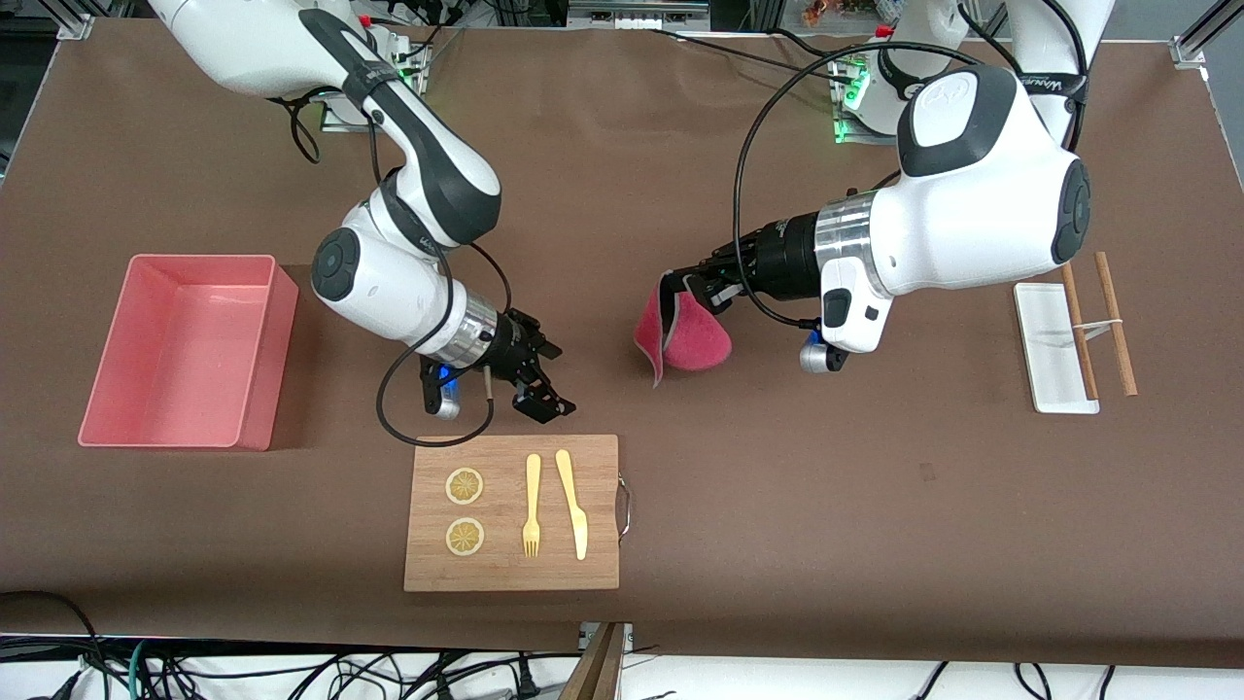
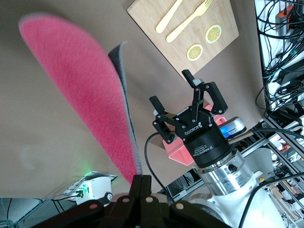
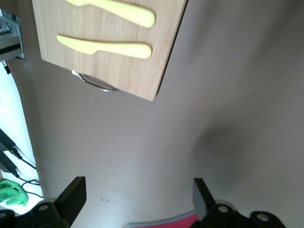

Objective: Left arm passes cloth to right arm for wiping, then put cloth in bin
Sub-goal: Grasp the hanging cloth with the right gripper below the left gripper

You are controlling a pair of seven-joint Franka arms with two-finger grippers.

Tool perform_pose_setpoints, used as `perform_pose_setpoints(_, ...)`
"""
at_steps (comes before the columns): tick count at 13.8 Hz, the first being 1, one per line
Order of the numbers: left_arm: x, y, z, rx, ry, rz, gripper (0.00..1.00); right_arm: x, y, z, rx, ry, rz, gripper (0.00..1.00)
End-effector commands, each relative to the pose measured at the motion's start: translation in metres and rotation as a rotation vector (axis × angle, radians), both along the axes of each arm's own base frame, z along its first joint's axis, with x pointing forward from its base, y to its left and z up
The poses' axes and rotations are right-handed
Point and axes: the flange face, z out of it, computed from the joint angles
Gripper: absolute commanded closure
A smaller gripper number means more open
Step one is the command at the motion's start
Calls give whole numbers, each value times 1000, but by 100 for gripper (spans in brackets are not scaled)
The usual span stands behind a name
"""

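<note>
Plainly, the left claw (image 1: 685,284) is clamped on one edge of the cloth (image 1: 685,335), holding it up over the bare middle of the bench (image 1: 826,506). The cloth hangs down from the fingers in a loose fold, crimson face outward with the grey reverse showing along its rim, so its long axis runs downward from the grip. The right claw (image 1: 539,384) hovers over the bench just by the wooden board's (image 1: 512,512) edge, fingers spread wide and empty. In the left wrist view it (image 2: 190,107) faces the cloth (image 2: 80,90) with open bench between them. The hand-over seems to hinge on that gap: the cloth lies toward the left arm's end from the right claw, its free lower edge probably the reachable part. The bin (image 1: 185,352) sits near the right arm's end.
</note>
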Motion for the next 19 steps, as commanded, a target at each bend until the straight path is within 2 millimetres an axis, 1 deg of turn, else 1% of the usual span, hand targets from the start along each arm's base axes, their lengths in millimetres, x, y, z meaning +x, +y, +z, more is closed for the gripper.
perform_pose_setpoints(1,2,-16,8,-43,-6,34,100,-5,14,2,32,11,-20,1)
perform_pose_setpoints(3,3,-27,6,-73,-15,58,100,-15,30,4,44,20,-3,1)
perform_pose_setpoints(5,2,-38,5,-89,-27,73,100,-19,37,6,52,34,-10,1)
perform_pose_setpoints(8,3,-37,3,-87,-26,74,100,-30,51,7,62,51,14,1)
perform_pose_setpoints(9,3,-36,2,-86,-25,75,100,-34,55,6,62,56,16,3)
perform_pose_setpoints(10,3,-36,3,-87,-26,75,100,-36,58,5,60,57,24,26)
perform_pose_setpoints(11,3,-36,3,-87,-26,75,100,-38,59,4,58,55,34,57)
perform_pose_setpoints(12,4,-35,2,-86,-25,77,100,-38,59,4,56,48,44,79)
perform_pose_setpoints(13,4,-34,2,-87,-27,77,100,-36,57,5,56,43,44,94)
perform_pose_setpoints(15,5,-34,1,-85,-25,77,100,-32,51,8,56,38,34,100)
perform_pose_setpoints(17,5,-34,1,-86,-27,75,100,-24,41,14,58,28,18,100)
perform_pose_setpoints(19,6,-32,1,-86,-29,76,100,-22,38,18,58,19,14,100)
